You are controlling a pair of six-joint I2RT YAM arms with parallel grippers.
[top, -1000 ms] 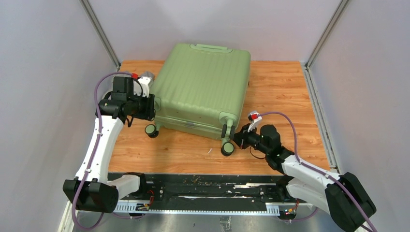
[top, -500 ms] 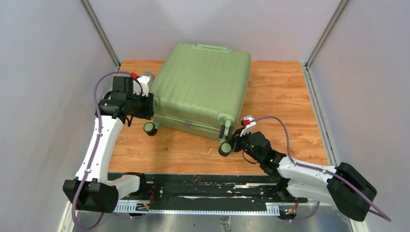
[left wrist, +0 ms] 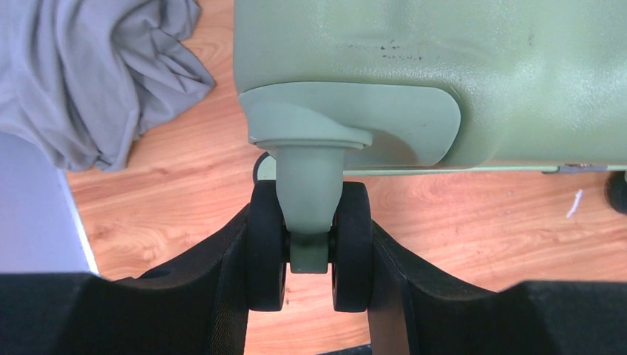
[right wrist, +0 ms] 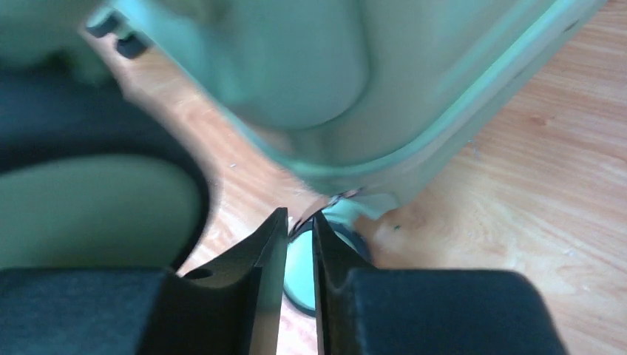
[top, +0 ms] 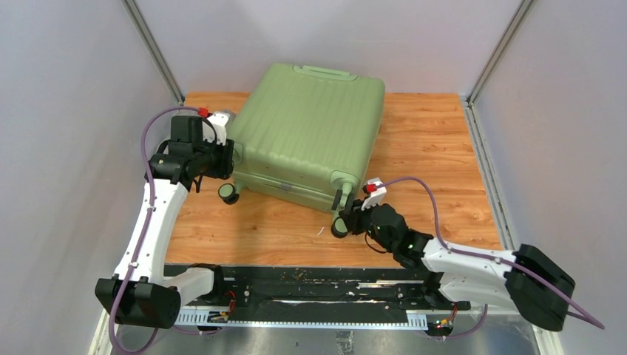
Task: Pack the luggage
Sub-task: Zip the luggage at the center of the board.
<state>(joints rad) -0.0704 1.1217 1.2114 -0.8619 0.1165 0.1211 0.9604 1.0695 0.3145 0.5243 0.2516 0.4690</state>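
Luggage (top: 310, 133) closed, lying flat on worktop (top: 436, 148). Left gripper (left wrist: 309, 251) clamped across the luggage's near-left wheel (left wrist: 267, 248), one pad on each tyre. Right gripper (right wrist: 293, 229) low by the near-right wheel (top: 340, 225), fingers barely parted, nothing evidently pinched. Grey cloth (left wrist: 89, 74) just left of the luggage, unpacked. Likely step: steadying the case to open it. Clamp the left wheel firmly; work right tips into the shell seam, clear of the caster.
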